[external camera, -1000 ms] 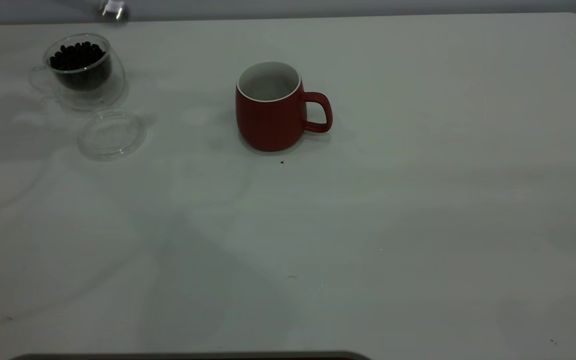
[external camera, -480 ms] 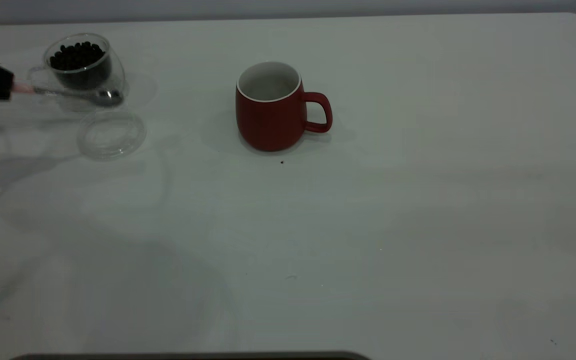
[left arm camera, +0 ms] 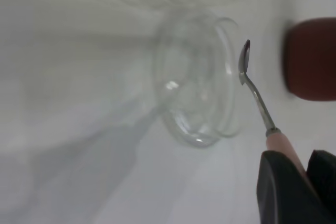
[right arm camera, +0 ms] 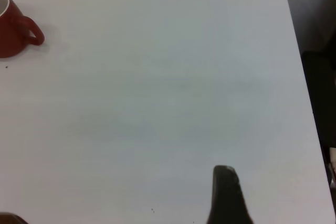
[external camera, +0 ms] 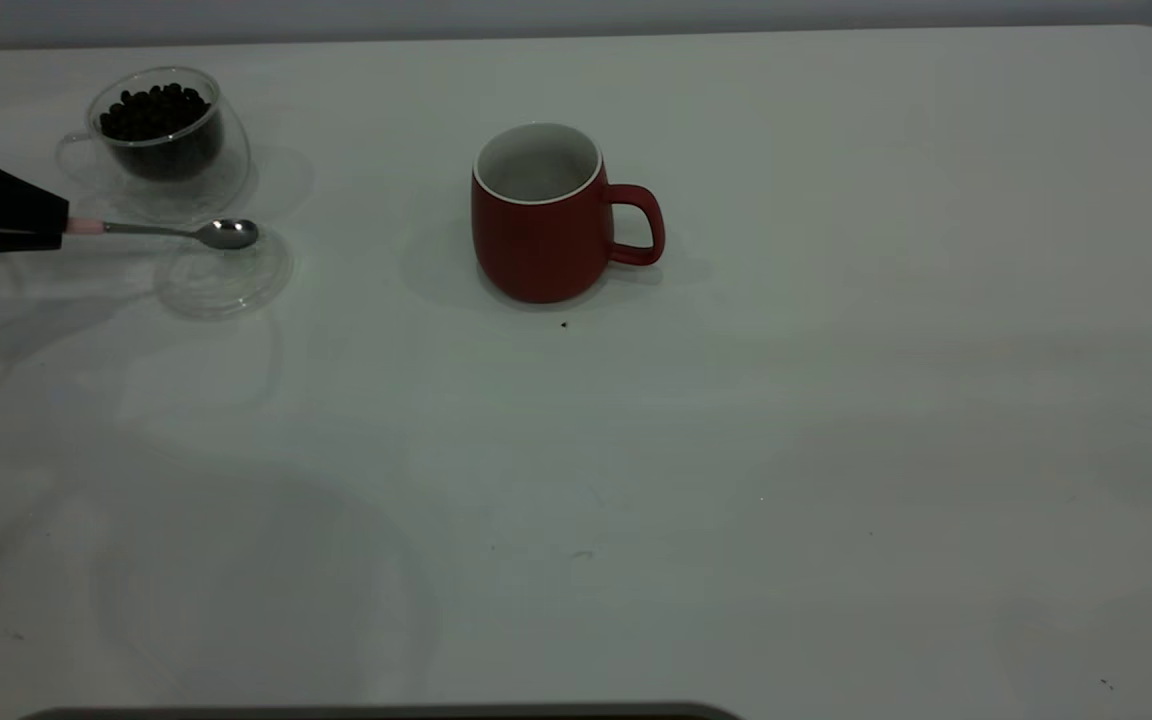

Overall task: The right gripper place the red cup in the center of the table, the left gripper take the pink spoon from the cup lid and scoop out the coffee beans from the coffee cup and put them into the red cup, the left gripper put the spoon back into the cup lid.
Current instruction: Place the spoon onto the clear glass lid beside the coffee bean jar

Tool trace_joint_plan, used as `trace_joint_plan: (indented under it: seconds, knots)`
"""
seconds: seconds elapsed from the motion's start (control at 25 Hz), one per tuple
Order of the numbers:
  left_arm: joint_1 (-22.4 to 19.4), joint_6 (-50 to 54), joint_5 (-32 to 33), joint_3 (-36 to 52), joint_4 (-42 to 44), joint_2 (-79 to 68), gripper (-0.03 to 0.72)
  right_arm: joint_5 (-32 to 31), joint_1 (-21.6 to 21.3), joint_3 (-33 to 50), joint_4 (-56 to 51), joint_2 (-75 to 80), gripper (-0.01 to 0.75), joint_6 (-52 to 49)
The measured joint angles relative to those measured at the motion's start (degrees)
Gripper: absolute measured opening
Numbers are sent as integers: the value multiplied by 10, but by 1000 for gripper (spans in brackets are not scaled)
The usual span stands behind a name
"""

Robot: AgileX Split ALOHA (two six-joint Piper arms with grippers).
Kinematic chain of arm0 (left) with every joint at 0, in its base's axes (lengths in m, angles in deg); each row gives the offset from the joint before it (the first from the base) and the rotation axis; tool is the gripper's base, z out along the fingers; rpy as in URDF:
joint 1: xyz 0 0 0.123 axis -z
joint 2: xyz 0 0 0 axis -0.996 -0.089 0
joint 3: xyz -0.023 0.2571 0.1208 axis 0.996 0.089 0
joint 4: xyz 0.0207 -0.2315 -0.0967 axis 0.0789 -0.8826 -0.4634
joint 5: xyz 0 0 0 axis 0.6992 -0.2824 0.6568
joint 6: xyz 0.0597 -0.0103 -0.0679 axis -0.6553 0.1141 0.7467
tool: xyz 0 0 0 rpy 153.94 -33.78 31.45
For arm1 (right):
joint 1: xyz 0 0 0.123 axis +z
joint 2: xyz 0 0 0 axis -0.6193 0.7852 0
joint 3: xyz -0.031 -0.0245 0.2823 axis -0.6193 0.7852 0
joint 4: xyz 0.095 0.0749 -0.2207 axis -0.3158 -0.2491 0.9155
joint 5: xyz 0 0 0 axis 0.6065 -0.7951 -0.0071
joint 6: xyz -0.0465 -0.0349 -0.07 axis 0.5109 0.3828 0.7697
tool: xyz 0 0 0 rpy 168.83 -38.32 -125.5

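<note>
the right gripper (right arm camera: 227,195) sits parked over bare desk (external camera: 836,450), its opening not visible. mid-desk stands the red cup (external camera: 541,215). near the far left corner, the left gripper (external camera: 31,218) pinches the pink spoon (external camera: 161,230), bowl seemingly just above the cup lid (external camera: 224,275); released tilted, it could slide off. behind stands the coffee cup (external camera: 161,140).

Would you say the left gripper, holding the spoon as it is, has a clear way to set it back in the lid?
Probably yes. The left gripper holds the spoon with its bowl already above the lid, and nothing lies between them.
</note>
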Motion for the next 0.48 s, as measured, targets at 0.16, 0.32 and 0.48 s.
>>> trace_joint_plan:
  seconds: [0.16, 0.32, 0.48]
  knots:
    - [0, -2, -13, 0, 0, 0, 119, 0, 0, 0, 0, 0, 535, 0]
    - [0, 0, -18, 0, -2, -3, 119, 0, 0, 0, 0, 0, 535, 0]
    - [0, 34, -16, 0, -4, -23, 119, 0, 0, 0, 0, 0, 535, 0]
